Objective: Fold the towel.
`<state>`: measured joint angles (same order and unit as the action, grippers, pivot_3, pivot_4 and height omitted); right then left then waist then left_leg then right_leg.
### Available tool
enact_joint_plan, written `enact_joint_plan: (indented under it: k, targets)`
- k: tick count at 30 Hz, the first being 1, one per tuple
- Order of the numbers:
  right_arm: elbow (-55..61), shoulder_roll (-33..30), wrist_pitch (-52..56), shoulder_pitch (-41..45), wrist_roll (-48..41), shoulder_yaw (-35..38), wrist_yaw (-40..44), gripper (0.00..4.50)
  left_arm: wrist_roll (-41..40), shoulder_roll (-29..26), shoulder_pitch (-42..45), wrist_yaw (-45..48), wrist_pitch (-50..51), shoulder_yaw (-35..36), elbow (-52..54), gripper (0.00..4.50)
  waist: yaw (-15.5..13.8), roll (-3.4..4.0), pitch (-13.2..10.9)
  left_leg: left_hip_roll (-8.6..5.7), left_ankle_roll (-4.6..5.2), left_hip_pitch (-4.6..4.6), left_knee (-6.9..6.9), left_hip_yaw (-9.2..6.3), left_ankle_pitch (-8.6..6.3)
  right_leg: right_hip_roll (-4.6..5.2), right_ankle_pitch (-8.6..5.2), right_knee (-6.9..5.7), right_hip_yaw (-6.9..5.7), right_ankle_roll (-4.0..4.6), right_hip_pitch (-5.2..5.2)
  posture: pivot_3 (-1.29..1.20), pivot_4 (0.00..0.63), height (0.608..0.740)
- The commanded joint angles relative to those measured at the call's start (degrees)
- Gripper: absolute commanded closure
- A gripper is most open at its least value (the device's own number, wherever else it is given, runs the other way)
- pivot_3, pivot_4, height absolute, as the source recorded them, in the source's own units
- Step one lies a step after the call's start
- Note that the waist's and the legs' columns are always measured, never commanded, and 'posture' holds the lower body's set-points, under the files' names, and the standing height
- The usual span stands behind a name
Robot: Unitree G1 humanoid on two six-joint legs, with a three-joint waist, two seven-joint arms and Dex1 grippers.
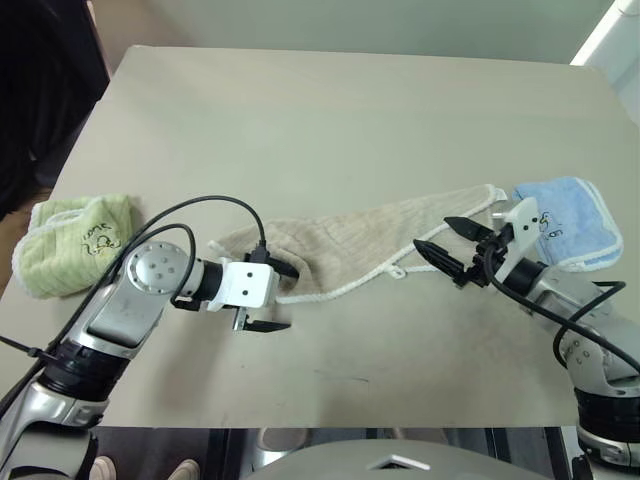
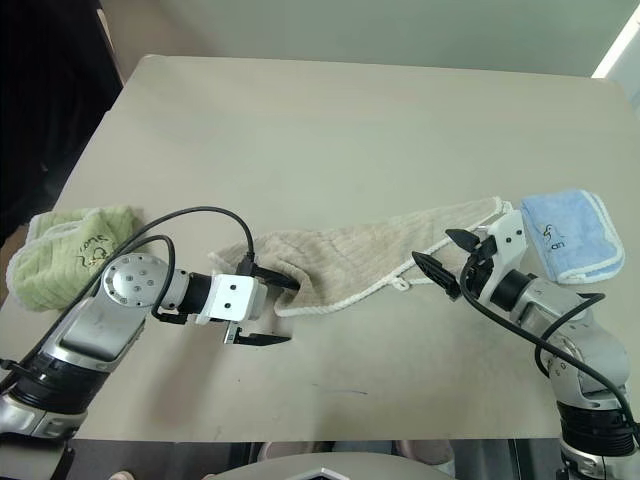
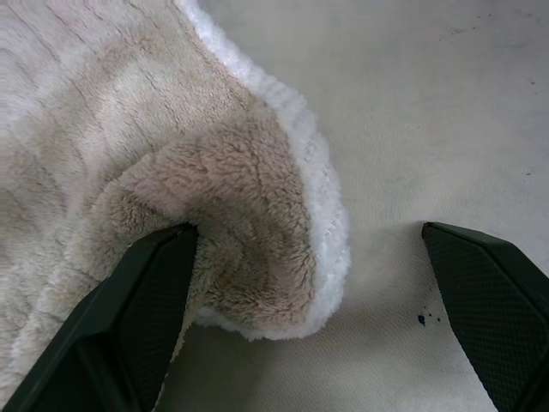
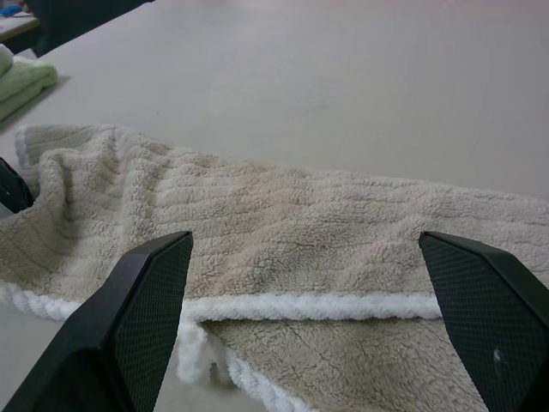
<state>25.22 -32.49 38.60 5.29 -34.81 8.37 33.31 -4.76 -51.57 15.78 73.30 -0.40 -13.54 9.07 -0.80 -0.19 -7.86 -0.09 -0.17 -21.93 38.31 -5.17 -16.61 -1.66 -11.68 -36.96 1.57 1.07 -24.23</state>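
Observation:
The towel [image 1: 370,240], beige ribbed terry with a white stitched edge, lies stretched in a long bunched strip across the middle of the table. A small white loop tag [image 1: 397,271] sticks out of its near edge. My left gripper [image 1: 275,297] is at the towel's left end, open. A curled-over corner of the towel [image 3: 249,249] sits between the jaws and rests against one finger [image 3: 129,326]. My right gripper [image 1: 448,243] stands open just above the towel's near edge toward its right end, and the white hem [image 4: 317,305] runs between its fingers.
A light green folded towel [image 1: 75,240] lies at the table's left edge. A light blue one [image 1: 565,220] lies at the right edge, just behind my right arm. The beige table [image 1: 330,110] stretches away behind the strip. Its near edge is close below both arms.

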Motion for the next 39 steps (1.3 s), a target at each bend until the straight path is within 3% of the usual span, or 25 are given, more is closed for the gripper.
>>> enact_joint_plan:
  k: [1, 10, 14, 18, 23, 30, 39]
  targets:
    - [0.6, -1.0, -0.4, 1.4, -0.6, 1.0, 1.0, 0.0, 0.1, 0.2, -0.7, -3.0, -0.8, 2.9, -0.4, 1.23, 0.0, 0.0, 0.0, 0.0, 0.01, 0.0, 0.0, 0.0, 0.03, 0.0, 0.06, 0.0, 0.0, 0.01, 0.0, 0.0, 0.15, 0.74]
    - [0.2, -1.5, -0.5, 2.0, -0.1, 0.6, 1.9, 0.0, 1.3, 0.0, 0.7, -7.1, -3.3, 5.6, -5.6, 4.44, 0.2, 0.0, 0.0, 0.0, -0.06, 0.0, 0.0, -0.01, 0.56, 0.0, 0.42, 0.0, 0.0, 0.16, 0.01, 0.0, 0.15, 0.74]
    - [-0.9, -2.8, -2.5, 3.1, 3.4, -0.2, 1.4, 0.0, -1.3, -0.4, 1.2, -5.8, -1.4, 7.0, -6.3, 4.48, 0.2, 0.0, 0.0, -0.01, -0.05, -0.02, 0.0, -0.01, 0.61, 0.0, 0.46, 0.03, 0.0, 0.13, 0.0, 0.0, 0.15, 0.74]
    - [-6.9, -9.3, -10.4, 6.6, 16.8, -4.5, 1.2, 0.0, -9.9, -3.0, -0.4, -0.5, 5.5, 10.9, -3.0, 4.48, 0.2, 0.0, 0.0, 0.0, -0.05, -0.07, -0.01, -0.01, 0.6, 0.0, 0.6, 0.05, 0.0, 0.1, -0.05, 0.0, 0.15, 0.74]
    - [-16.1, -15.6, -23.6, 10.4, 29.3, -10.6, 3.7, 0.0, -11.8, -6.3, -3.7, 1.8, 7.2, 13.5, -2.9, 4.48, 0.3, 0.01, 0.0, 0.01, -0.13, -0.07, -0.16, -0.01, 0.53, 0.0, 0.62, 0.04, -0.01, 0.15, -0.17, 0.0, 0.15, 0.74]
    - [-34.8, -16.7, -41.3, 18.4, 43.7, -16.0, -0.4, 0.0, -11.8, -5.9, -5.2, 0.0, 7.7, 14.4, -1.5, 4.48, 0.3, 0.03, 0.0, 0.02, -0.09, -0.12, -0.12, 0.0, 0.48, 0.0, 0.67, 0.03, -0.01, 0.17, -0.25, 0.0, 0.15, 0.74]
    - [-49.2, -17.0, -57.4, 26.1, 56.3, -20.3, -5.9, 0.0, -12.3, -5.9, -7.7, -2.2, 9.7, 15.6, 1.9, 4.48, 0.3, 0.05, 0.0, 0.05, -0.08, -0.13, -0.16, 0.0, 0.47, 0.0, 0.76, 0.03, -0.04, 0.22, -0.31, 0.0, 0.15, 0.74]
